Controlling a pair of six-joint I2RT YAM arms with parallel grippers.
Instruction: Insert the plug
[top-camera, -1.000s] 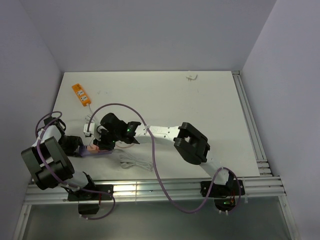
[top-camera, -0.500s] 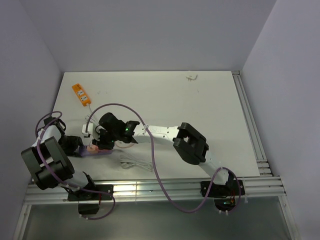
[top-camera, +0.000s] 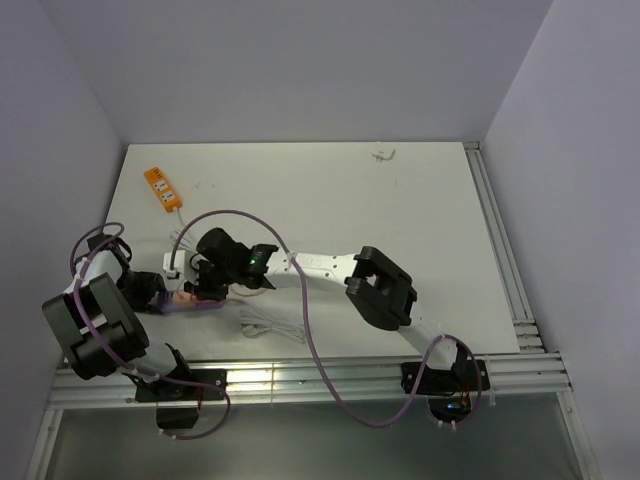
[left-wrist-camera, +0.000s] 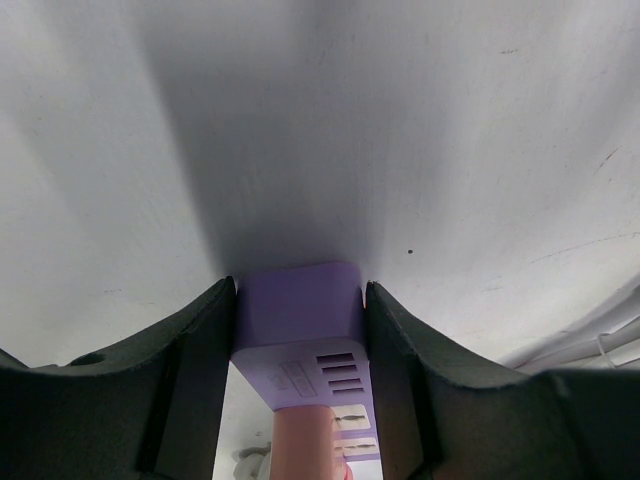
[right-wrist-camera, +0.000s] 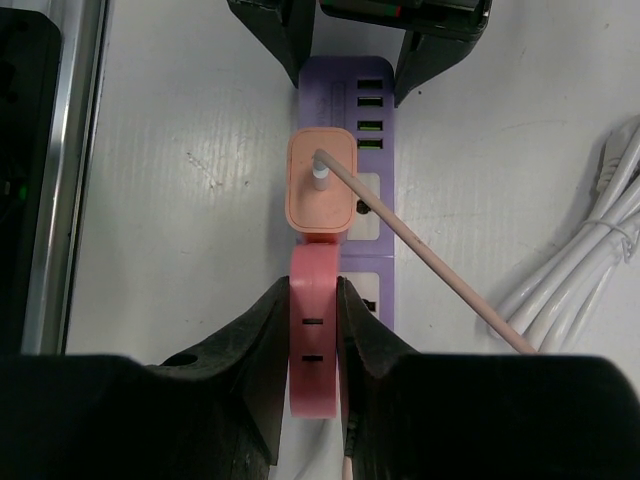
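While my right arm is creeping slightly toward the left one, the right gripper (right-wrist-camera: 313, 296) is pinching tighter on a pink slotted block (right-wrist-camera: 313, 385) just below the plug (right-wrist-camera: 320, 195), which is lying flat on the lilac power strip (right-wrist-camera: 376, 100) and, I judge, seated. The left gripper (left-wrist-camera: 299, 292) is clamping that strip's end. The plug body is hiding its prongs, so I'm not confirming insertion.

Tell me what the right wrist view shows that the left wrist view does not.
Only right wrist: the plug's top and cord, and the right hand closed on a pink block. Only left wrist: the strip's plain end face and the table beyond. Both: the plug on the lilac strip, the left hand gripping that strip's end, a white cable.
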